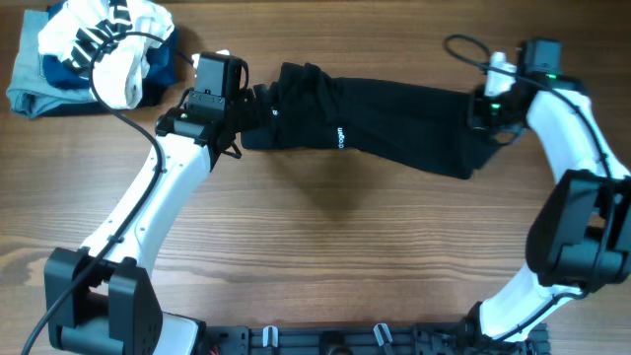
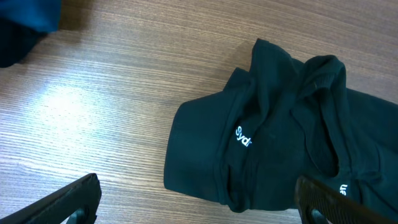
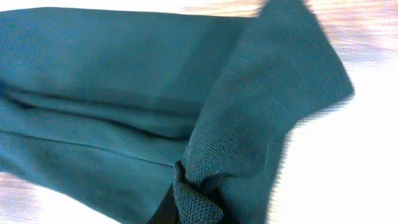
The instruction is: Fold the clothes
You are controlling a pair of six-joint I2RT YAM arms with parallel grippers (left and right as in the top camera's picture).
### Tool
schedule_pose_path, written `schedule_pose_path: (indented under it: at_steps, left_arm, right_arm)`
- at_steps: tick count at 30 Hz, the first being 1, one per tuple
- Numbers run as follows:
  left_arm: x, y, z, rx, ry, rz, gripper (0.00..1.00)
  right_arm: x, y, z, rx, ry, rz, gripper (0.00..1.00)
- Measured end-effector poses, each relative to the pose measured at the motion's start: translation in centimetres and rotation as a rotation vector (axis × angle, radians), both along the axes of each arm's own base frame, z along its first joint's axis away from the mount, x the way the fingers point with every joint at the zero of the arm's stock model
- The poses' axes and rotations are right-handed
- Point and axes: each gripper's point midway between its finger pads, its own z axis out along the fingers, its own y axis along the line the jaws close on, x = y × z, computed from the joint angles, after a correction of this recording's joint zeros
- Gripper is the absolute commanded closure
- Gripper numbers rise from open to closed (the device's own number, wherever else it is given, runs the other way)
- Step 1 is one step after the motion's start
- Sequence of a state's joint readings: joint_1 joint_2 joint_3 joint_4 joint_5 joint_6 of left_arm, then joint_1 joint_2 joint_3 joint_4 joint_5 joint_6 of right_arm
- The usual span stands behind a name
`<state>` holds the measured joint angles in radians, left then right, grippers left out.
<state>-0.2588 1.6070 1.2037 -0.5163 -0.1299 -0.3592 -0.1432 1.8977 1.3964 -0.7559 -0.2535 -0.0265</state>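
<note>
Black T-shirt (image 1: pixel 385 133) in a long band, right gripper (image 1: pixel 483 118) clenched on 1 end, left gripper (image 2: pixel 202 200) released above the other

A crumpled white fabric garment with black lettering (image 1: pixel 108 30) tops a folded navy cloth (image 1: pixel 64 71) and a folded light-blue garment (image 1: pixel 25 84), all at the far-left corner of the light-brown wood-grain bench (image 1: pixel 345 247).

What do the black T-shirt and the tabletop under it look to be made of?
The black T-shirt looks like soft matte knit, perhaps cotton jersey: fine knit texture shows in the right wrist view, and it bunches in loose folds. The table looks like wood or wood-look laminate: straight grain, smooth, slight sheen.
</note>
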Motion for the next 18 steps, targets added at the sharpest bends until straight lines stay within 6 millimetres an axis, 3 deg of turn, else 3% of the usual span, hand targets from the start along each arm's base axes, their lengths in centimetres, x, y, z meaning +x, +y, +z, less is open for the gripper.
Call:
schedule_pose_path:
  at_steps: [3,8,9,10,11,12,18]
  left_arm:
    - [0.0,0.0,0.0,0.0,0.0,0.0,0.0]
    - [0.0,0.0,0.0,0.0,0.0,0.0,0.0]
    - [0.0,0.0,0.0,0.0,0.0,0.0,0.0]
    - [0.0,0.0,0.0,0.0,0.0,0.0,0.0]
    - [0.0,0.0,0.0,0.0,0.0,0.0,0.0]
    - [0.0,0.0,0.0,0.0,0.0,0.0,0.0]
    - [0.0,0.0,0.0,0.0,0.0,0.0,0.0]
  right_arm:
    - [1.0,4.1,0.4,0.011,-0.035,0.06,0.96]
    - [2.2,9.0,1.1,0.032,-0.097,0.118,0.96]
    - [2.2,10.2,1.2,0.036,-0.104,0.135,0.92]
    - [2.1,10.6,1.2,0.035,-0.106,0.141,0.65]
    - [2.1,11.0,1.2,0.03,-0.107,0.145,0.21]
    - [2.1,11.2,1.2,0.03,-0.104,0.138,0.0]
    - [1.9,11.5,1.1,0.037,-0.098,0.136,0.0]
